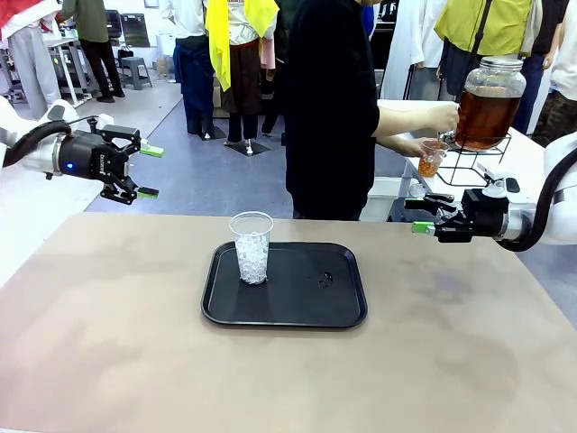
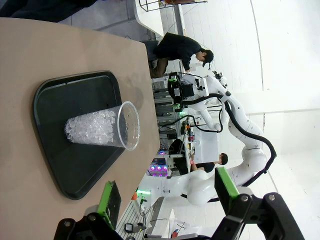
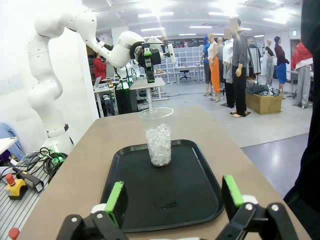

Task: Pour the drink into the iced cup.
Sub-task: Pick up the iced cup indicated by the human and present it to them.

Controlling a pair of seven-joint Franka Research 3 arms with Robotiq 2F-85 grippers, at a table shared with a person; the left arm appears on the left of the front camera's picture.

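We see the clear plastic cup partly filled with ice (image 1: 251, 248) standing upright on the black rectangular tray (image 1: 306, 308), toward its left rear corner, in the middle of the tan table (image 1: 108, 343). The left gripper (image 1: 150, 171) hangs in the air at the table's far left, its green-padded fingers (image 1: 151, 152) spread wide with nothing between them. The right gripper (image 1: 422, 216) hovers at the far right edge, spread just as wide and empty. Both are well apart from the tray.

Behind the table a person in black (image 1: 329, 108), cut off by the top edge, holds a small clear cup of brown drink (image 1: 432, 159) beside the large glass jar of brown liquid (image 1: 489, 99), which sits on a wire stand (image 1: 469, 169). The person's hand (image 1: 444, 117) covers the jar's tap, so we cannot tell whether anything flows. A few small dark marks (image 1: 325, 280) lie on the tray's right part, and we cannot make out what they are.
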